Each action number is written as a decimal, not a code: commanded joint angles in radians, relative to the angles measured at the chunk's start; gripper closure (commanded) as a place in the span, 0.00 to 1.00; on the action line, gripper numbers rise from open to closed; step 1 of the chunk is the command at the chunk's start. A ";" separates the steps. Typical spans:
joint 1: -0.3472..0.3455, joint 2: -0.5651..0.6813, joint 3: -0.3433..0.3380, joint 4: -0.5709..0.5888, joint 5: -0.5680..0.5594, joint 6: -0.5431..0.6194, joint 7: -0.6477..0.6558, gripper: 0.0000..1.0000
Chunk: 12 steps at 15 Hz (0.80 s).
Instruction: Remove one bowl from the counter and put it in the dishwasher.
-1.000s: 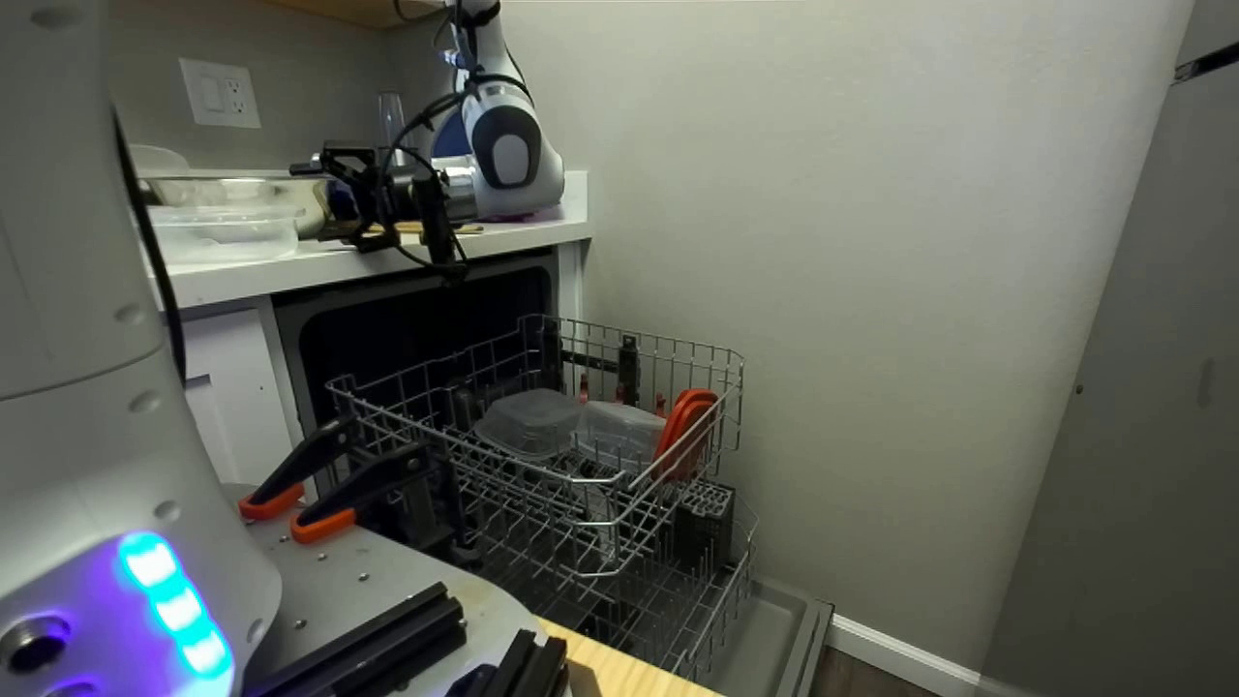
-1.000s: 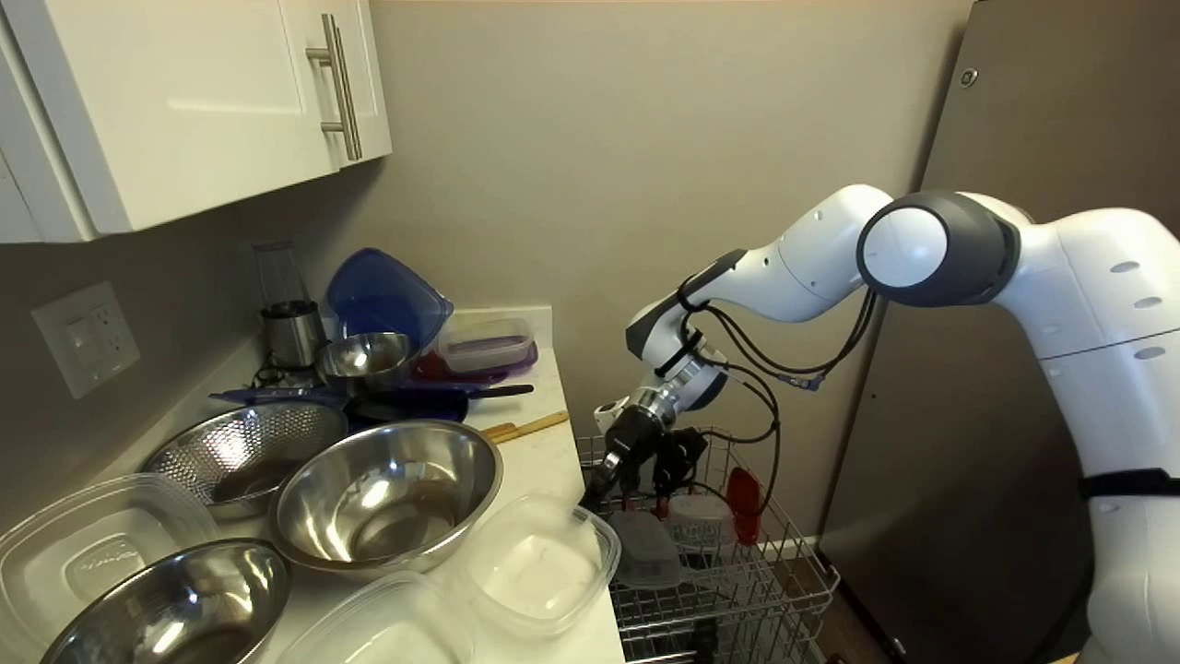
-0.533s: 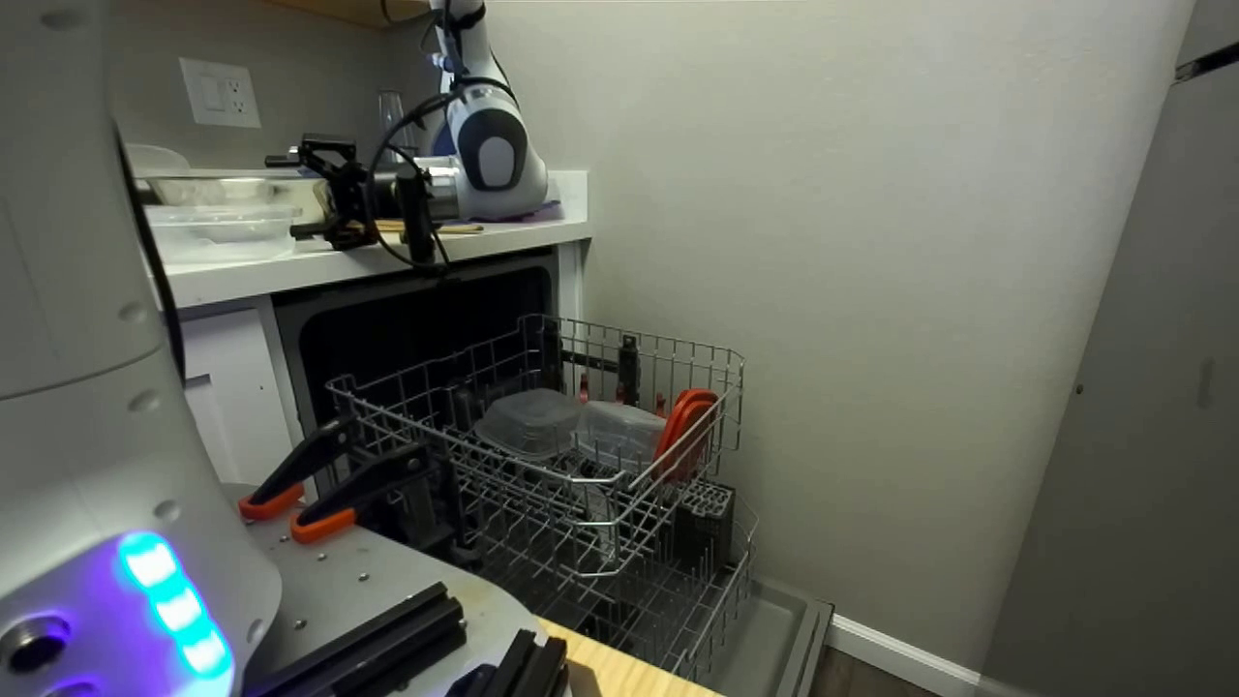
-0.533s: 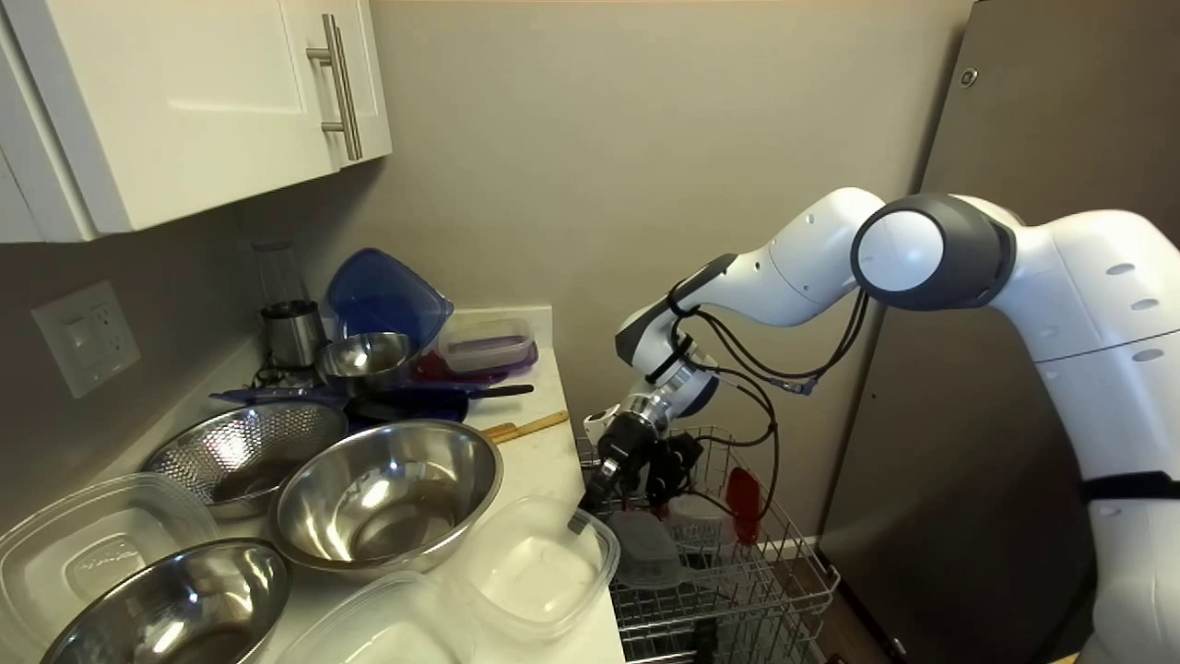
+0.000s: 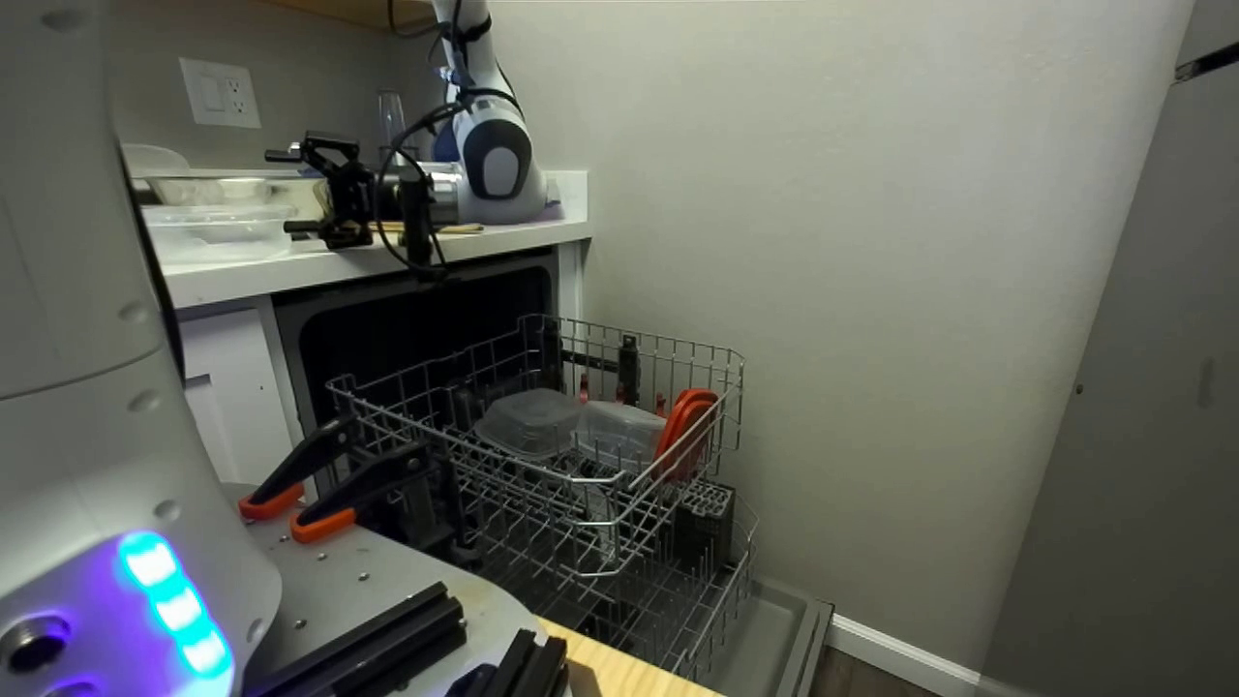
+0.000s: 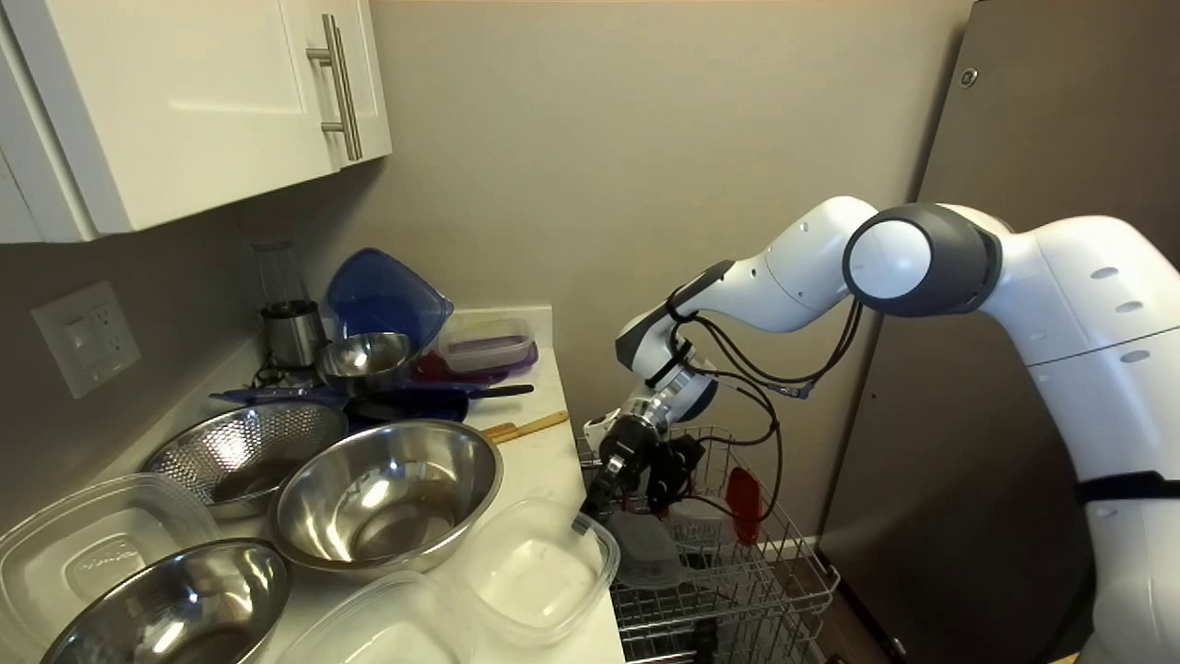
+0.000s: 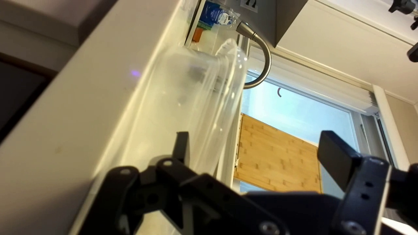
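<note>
In an exterior view the white counter [image 6: 544, 461] holds a large steel bowl [image 6: 387, 498], a smaller steel bowl [image 6: 175, 613], a small steel bowl [image 6: 367, 358] at the back and a clear plastic bowl [image 6: 539, 572] near the edge. My gripper [image 5: 286, 191] is open and empty, low at the counter edge beside the clear bowl. In the wrist view the gripper [image 7: 259, 150] has its left finger in front of the clear bowl [image 7: 199, 98] and its right finger clear of the rim. Whether it touches is unclear. The dishwasher [image 5: 426, 324] is open, racks pulled out.
The upper rack [image 5: 542, 465] holds clear containers [image 5: 532, 423] and red-orange pieces [image 5: 685, 431]. On the counter are a steel colander [image 6: 249, 452], a clear lid [image 6: 101, 553], another clear container [image 6: 387, 627] and a wooden utensil [image 6: 530, 427]. A cabinet [image 6: 203, 101] hangs above.
My gripper has moved along the counter edge toward the clear plastic bowl, mostly in the earlier half second. The arm's elbow has dropped slightly. The clear bowl appears to have shifted very slightly away.
</note>
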 commanded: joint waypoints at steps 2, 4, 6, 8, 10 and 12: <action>-0.001 0.000 0.002 0.008 0.027 -0.062 -0.010 0.00; 0.004 -0.007 0.005 0.006 0.031 -0.071 -0.013 0.00; 0.017 -0.016 0.014 0.003 0.035 -0.079 -0.020 0.00; 0.034 -0.027 0.026 0.002 0.037 -0.086 -0.022 0.00; 0.053 -0.036 0.039 0.002 0.041 -0.089 -0.027 0.00; 0.069 -0.047 0.048 0.001 0.037 -0.090 -0.030 0.26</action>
